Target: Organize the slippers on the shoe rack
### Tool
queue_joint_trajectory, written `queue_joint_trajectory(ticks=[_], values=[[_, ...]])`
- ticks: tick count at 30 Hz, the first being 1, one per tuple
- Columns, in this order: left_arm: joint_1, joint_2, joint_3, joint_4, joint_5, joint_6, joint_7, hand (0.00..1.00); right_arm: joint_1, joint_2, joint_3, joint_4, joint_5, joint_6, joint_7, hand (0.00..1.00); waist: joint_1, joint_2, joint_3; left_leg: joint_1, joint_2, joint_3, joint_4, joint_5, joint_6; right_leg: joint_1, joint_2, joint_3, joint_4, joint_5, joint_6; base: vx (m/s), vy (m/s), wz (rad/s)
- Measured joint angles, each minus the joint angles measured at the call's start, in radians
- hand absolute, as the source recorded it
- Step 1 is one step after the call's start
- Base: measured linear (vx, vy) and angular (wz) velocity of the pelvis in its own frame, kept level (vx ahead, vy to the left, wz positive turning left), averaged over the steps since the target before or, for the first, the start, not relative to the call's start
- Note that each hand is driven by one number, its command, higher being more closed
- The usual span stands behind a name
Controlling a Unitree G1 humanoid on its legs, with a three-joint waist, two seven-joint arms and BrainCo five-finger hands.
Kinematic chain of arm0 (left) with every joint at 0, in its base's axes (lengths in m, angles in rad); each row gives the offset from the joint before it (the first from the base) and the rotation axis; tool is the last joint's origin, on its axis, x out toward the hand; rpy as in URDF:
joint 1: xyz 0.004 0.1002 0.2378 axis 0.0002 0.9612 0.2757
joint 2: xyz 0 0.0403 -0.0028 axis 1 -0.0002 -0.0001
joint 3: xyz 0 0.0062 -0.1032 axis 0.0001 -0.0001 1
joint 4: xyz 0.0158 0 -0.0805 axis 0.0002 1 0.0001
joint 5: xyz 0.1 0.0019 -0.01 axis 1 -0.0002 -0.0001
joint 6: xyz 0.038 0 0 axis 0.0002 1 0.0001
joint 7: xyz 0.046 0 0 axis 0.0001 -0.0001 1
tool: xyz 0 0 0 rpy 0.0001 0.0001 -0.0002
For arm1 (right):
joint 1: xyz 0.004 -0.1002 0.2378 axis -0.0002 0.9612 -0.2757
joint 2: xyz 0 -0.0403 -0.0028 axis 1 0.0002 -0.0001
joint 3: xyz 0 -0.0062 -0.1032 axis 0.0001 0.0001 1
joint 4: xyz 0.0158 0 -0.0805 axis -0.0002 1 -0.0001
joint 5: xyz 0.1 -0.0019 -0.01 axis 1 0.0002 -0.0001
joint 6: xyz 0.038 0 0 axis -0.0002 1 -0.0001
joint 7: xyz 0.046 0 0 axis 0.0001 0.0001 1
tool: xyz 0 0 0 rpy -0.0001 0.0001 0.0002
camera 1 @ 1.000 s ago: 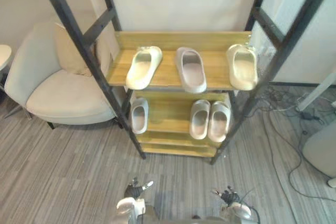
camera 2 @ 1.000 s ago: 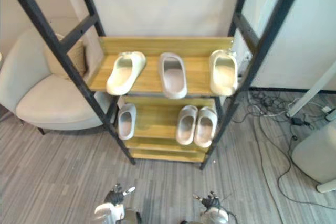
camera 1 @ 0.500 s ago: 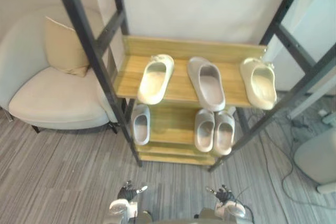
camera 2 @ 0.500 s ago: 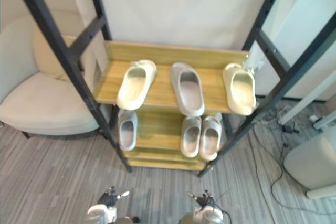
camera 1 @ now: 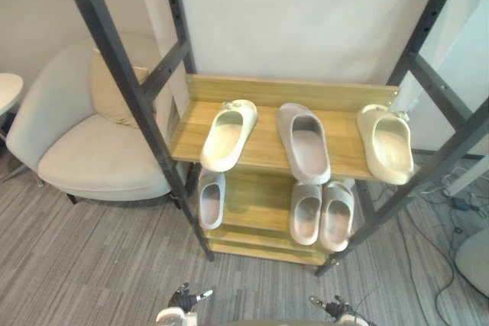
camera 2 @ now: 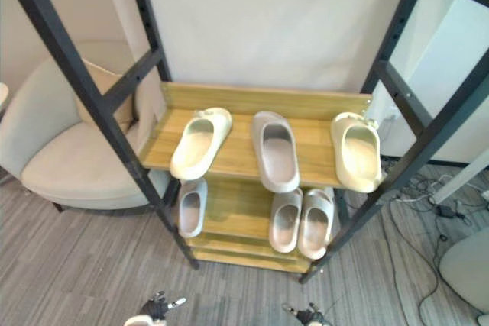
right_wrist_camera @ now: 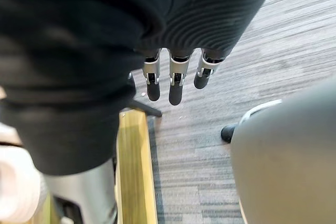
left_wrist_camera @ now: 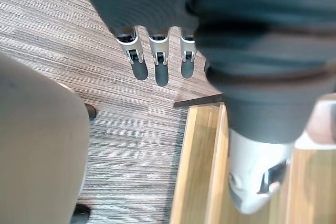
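Note:
A wooden shoe rack (camera 1: 260,91) with a black frame stands before me. On its upper shelf lie a cream slipper (camera 1: 228,134), a grey slipper (camera 1: 303,140) and another cream slipper (camera 1: 389,142) at the right end. The lower shelf holds a single grey slipper (camera 1: 211,198) on the left and a grey pair (camera 1: 322,214) on the right. My left hand (camera 1: 182,305) and right hand (camera 1: 330,309) hang low over the floor, short of the rack. Both hold nothing, with fingers (left_wrist_camera: 155,66) straight in the left wrist view and fingers (right_wrist_camera: 176,83) straight in the right wrist view.
A cream armchair (camera 1: 84,139) with a cushion (camera 1: 114,95) stands left of the rack. Cables (camera 2: 428,196) lie on the grey striped floor at the right, beside a pale rounded object (camera 2: 466,265). A white wall closes off the back.
The whole picture has shifted, so the camera has moved: the rack sits lower and nearer, and my hands show closer to the bottom edge. The slippers keep their places on the shelves.

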Motion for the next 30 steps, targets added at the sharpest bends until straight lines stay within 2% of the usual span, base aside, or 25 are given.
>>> queue_joint_trajectory(ticks=[2,8,13,17,23,27,30], values=[[0.0,0.007,-0.01,0.003,0.004,0.0,0.0,0.0,0.006,0.0,0.004,0.0,0.001,-0.001,0.0,0.0,0.0,-0.009,-0.006,0.001,-0.008,0.0,-0.001,0.0,0.0,0.004,-0.006,0.004,-0.01,0.004,0.001,0.0,0.057,-0.01],[-0.009,0.013,-0.038,0.008,0.014,0.0,0.003,0.0,0.024,-0.002,0.053,-0.048,0.002,-0.01,-0.014,0.0,-0.001,-0.008,-0.008,0.001,-0.016,0.006,-0.007,0.001,0.001,-0.006,-0.011,0.019,-0.024,0.008,0.008,-0.02,0.024,-0.04],[-0.009,0.012,-0.053,0.008,0.022,0.001,0.005,0.0,0.099,-0.008,0.139,-0.406,-0.002,-0.017,-0.036,0.0,-0.013,0.005,-0.006,-0.005,-0.015,0.016,-0.019,0.001,0.002,-0.033,-0.004,0.05,-0.03,0.02,0.006,0.01,0.008,-0.18],[-0.011,0.014,-0.079,0.004,0.039,0.0,0.006,0.0,0.174,-0.002,0.169,-0.73,-0.08,-0.028,-0.038,0.0,-0.028,0.006,-0.003,-0.006,-0.014,0.022,-0.023,0.0,0.003,-0.034,0.002,0.078,-0.061,0.04,0.007,0.03,0.003,-0.23],[-0.011,0.015,-0.119,-0.002,0.061,-0.003,0.008,0.0,0.244,0.001,0.167,-0.959,-0.156,-0.055,-0.036,0.0,-0.04,0.003,-0.002,-0.005,-0.013,0.023,-0.023,-0.002,0.006,-0.033,0.006,0.112,-0.092,0.066,0.008,0.01,-0.002,-0.19],[-0.011,0.018,-0.149,-0.002,0.074,-0.005,0.007,0.0,0.284,0.0,0.166,-1.094,-0.159,-0.06,-0.035,0.0,-0.05,0.003,-0.002,-0.004,-0.013,0.023,-0.024,-0.003,0.006,-0.035,0.006,0.119,-0.092,0.072,0.011,-0.05,-0.009,-0.04],[-0.01,0.019,-0.157,-0.002,0.074,-0.009,0.007,0.0,0.286,0.001,0.167,-1.186,-0.159,-0.091,-0.033,0.0,-0.05,0.003,-0.002,-0.005,-0.014,0.023,-0.027,-0.004,0.005,-0.046,0.006,0.125,-0.091,0.078,0.013,-0.08,-0.012,-0.05]])
